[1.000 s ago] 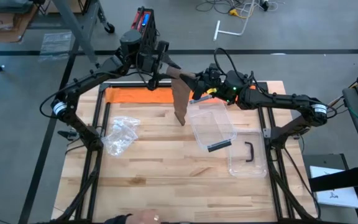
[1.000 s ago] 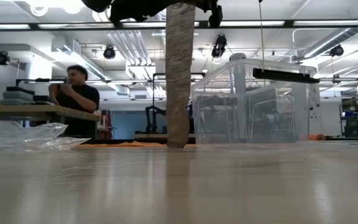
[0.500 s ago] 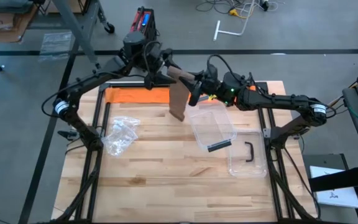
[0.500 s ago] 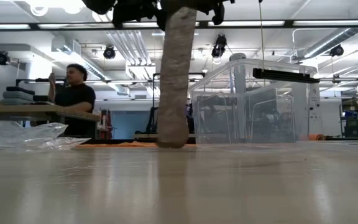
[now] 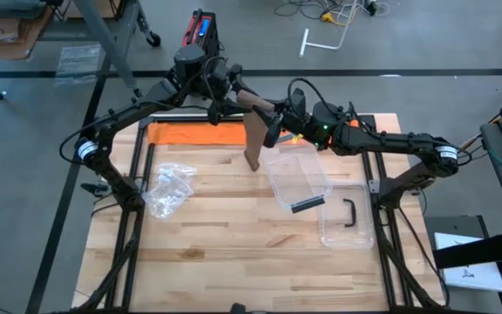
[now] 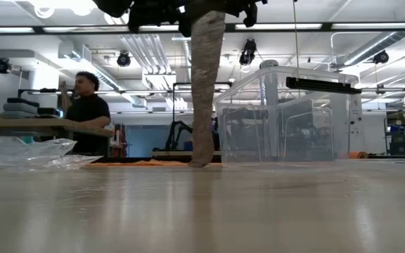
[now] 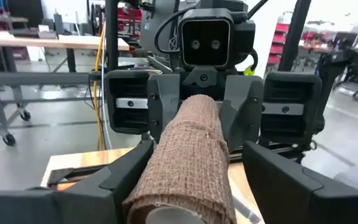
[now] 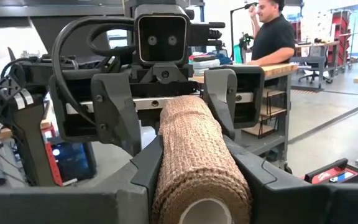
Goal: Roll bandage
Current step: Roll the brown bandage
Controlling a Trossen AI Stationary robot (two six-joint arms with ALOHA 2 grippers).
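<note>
A tan bandage roll (image 5: pixel 255 103) hangs level in the air over the table's far middle, between my two grippers, which face each other. Its loose tail (image 5: pixel 253 144) drops straight down, and the lower end (image 6: pixel 201 161) reaches the table top. My right gripper (image 8: pixel 194 149) is shut on the roll's right end. My left gripper (image 7: pixel 197 149) stands open around the roll's left end, with a gap showing beside one finger (image 8: pixel 122 118). My right gripper pinches the roll's right end (image 8: pixel 197 168) between its two fingers, which come level from the table's right and lie along the roll. The roll is held level, clear of the table, with the tail hanging slack below it. My left gripper has its fingers on either side of the roll's left end (image 7: pixel 185 180); whether one of them touches it, I cannot tell.
A clear plastic box (image 5: pixel 299 174) stands right of the tail, with its lid (image 5: pixel 347 218) lying nearer the right edge. A crumpled plastic bag (image 5: pixel 168 187) lies at the left, an orange cloth (image 5: pixel 190 133) along the far edge. A person (image 6: pixel 86 112) stands in the room behind.
Both grippers have rolled about the line of the roll while staying in place, and the roll has turned with them. The hanging tail swung a little toward the table's left and back, and now shows narrower, more edge-on, than a second ago.
</note>
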